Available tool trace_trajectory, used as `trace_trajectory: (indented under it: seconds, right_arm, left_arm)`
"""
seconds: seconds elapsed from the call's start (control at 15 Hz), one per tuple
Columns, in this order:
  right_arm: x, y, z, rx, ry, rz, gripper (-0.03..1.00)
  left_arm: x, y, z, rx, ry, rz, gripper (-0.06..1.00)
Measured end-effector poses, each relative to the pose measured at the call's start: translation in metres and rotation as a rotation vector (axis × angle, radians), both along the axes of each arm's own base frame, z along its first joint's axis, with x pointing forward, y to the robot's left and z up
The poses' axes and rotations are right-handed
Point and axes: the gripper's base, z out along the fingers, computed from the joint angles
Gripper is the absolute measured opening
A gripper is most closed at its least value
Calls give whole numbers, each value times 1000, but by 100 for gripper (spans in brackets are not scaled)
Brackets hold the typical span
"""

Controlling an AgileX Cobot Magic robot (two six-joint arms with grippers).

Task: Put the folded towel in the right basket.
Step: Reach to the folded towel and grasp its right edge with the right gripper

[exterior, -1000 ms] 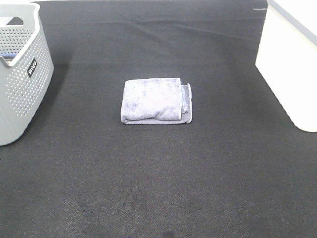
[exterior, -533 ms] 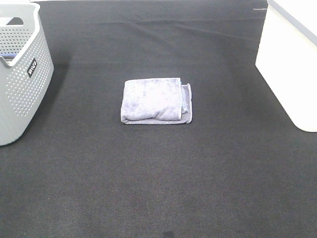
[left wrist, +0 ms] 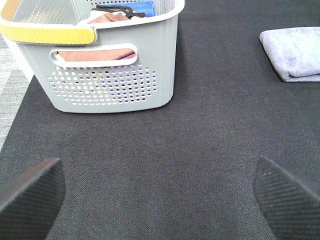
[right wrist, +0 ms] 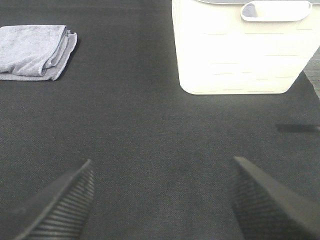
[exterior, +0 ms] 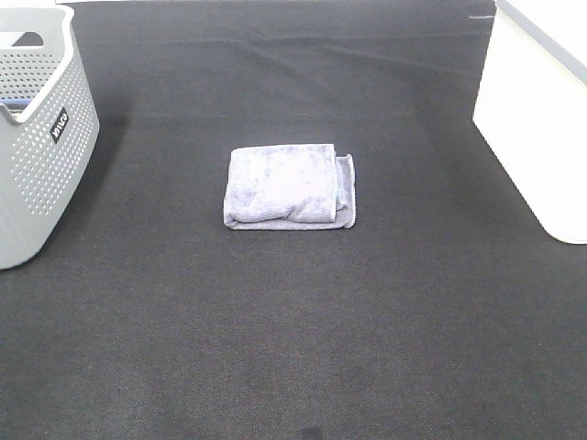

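White basket (exterior: pixel 539 137) right, grey basket (exterior: pixel 41 179) left, towel (exterior: pixel 284 185) between.

A folded lavender terry towel (right wrist: pixel 34 52) lies on dark fabric matting (right wrist: pixel 150 145), well apart from a cream plastic basket (right wrist: pixel 240 55); the right gripper's (right wrist: pixel 160 200) ribbed black fingers (right wrist: pixel 62 202) stand wide apart, empty

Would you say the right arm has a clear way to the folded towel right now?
Probably yes: the right gripper is open and empty, only bare black mat lies between it and the folded towel, and the white basket stands well off to the side.
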Motion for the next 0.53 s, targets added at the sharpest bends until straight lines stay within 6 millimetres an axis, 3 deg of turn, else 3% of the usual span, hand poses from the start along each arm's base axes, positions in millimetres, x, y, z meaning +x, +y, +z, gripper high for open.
trace_trajectory:
  seconds: [0.53]
  right_arm:
    - [0, 0, 0, 0, 0, 0, 71]
  left_arm:
    - [0, 0, 0, 0, 0, 0, 97]
